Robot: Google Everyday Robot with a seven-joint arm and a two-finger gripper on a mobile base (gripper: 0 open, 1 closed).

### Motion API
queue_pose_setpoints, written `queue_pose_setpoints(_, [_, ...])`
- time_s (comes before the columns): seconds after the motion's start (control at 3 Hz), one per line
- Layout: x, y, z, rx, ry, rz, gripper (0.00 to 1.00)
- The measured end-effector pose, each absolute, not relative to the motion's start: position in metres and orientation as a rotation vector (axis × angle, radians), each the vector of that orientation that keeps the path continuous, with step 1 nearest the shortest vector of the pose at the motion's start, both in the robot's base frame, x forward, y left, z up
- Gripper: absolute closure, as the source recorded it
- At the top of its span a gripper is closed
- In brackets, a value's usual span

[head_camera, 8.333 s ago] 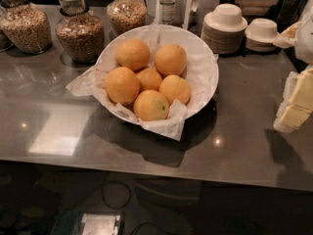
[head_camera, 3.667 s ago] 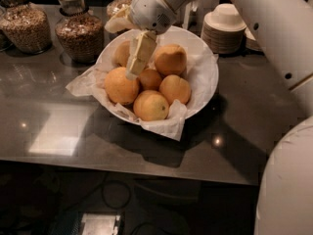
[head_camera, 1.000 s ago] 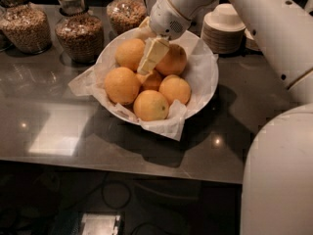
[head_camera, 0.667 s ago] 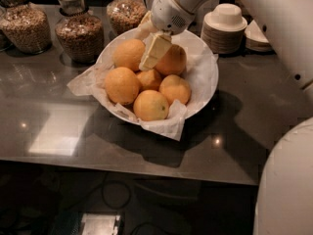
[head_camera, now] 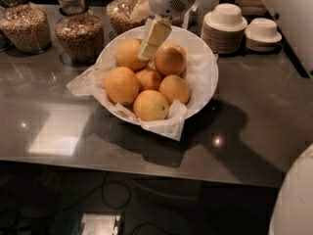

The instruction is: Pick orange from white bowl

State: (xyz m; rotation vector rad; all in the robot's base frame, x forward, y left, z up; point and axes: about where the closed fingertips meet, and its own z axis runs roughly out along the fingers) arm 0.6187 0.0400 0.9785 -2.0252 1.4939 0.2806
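The white bowl (head_camera: 205, 65), wide, shallow and lined with crumpled white paper, sits on the grey counter and holds six oranges. My gripper (head_camera: 146, 27) hangs over the bowl's back edge, open and empty. One cream finger (head_camera: 154, 37) points down into the gap between the back-left orange (head_camera: 128, 54) and the back-right orange (head_camera: 170, 59), close above them. The other finger (head_camera: 139, 9) sits higher, behind the back-left orange. A smaller orange (head_camera: 148, 78) lies in the middle, with others at the left (head_camera: 121, 85), front (head_camera: 151, 105) and right (head_camera: 174, 89).
Glass jars of grains (head_camera: 78, 31) stand at the back left, another jar (head_camera: 122, 11) behind the bowl. Stacks of small white paper bowls (head_camera: 224, 26) stand at the back right. My arm's white shell (head_camera: 293, 199) fills the lower right corner.
The gripper has moved in over the back of the bowl, its lower finger now between the two back oranges. All six oranges lie where they were.
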Motion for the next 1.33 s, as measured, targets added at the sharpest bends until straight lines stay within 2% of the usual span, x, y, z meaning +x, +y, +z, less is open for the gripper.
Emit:
queue_pose_setpoints(0.33, [0.627, 0.039, 0.972, -1.995, 1.479, 0.318, 0.43])
queue_pose_setpoints(0.67, [0.633, 0.036, 0.960, -1.960, 1.490, 0.371, 0.48])
queue_pose_setpoints(1.0, [0.631, 0.034, 0.946, -1.923, 1.507, 0.437, 0.44])
queue_pose_setpoints(1.33, [0.631, 0.036, 0.934, -1.896, 1.508, 0.499, 0.31])
